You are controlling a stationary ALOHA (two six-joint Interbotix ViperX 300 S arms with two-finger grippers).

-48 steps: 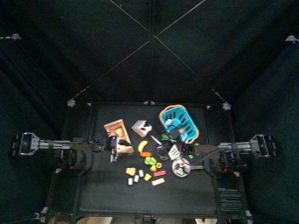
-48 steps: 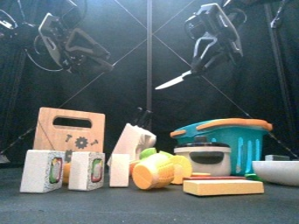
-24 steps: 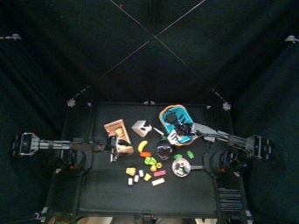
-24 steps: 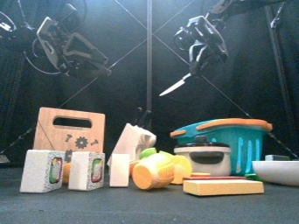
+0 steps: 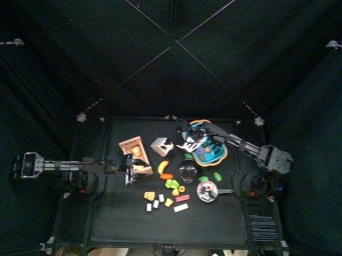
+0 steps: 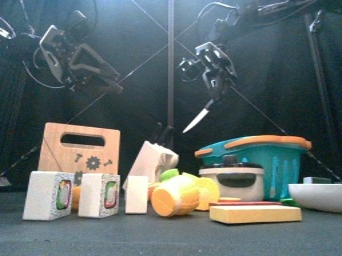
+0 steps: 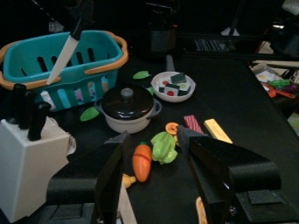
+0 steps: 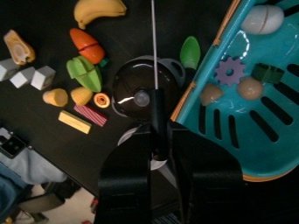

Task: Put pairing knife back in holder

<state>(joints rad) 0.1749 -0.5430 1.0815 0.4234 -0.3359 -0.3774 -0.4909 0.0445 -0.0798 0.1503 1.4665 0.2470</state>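
Observation:
My right gripper (image 6: 211,84) is shut on the black handle of the paring knife (image 6: 197,118). It holds the knife high in the air with the blade pointing down and to the left, above the gap between the white-grey holder and the turquoise basket. In the right wrist view the knife (image 8: 153,52) shows edge-on over a black pot and the basket rim. The left wrist view shows the knife (image 7: 66,48) hanging before the basket. The holder (image 6: 80,150), a white-grey block, stands near the middle and also shows in the top view (image 5: 134,148). My left gripper (image 7: 158,171) is open and empty, raised at the left (image 6: 74,65).
The white-grey holder (image 6: 147,172) with black handles in its top stands right of an open wooden box. The turquoise basket (image 6: 261,160), a black pot (image 6: 238,182), toy foods (image 6: 181,192), two cartons (image 6: 67,195) and a white bowl (image 6: 318,195) crowd the table.
My right gripper has carried the knife leftward and a little higher, from the right side to over the basket's edge. The blade now points more steeply down. The left arm has sunk a little.

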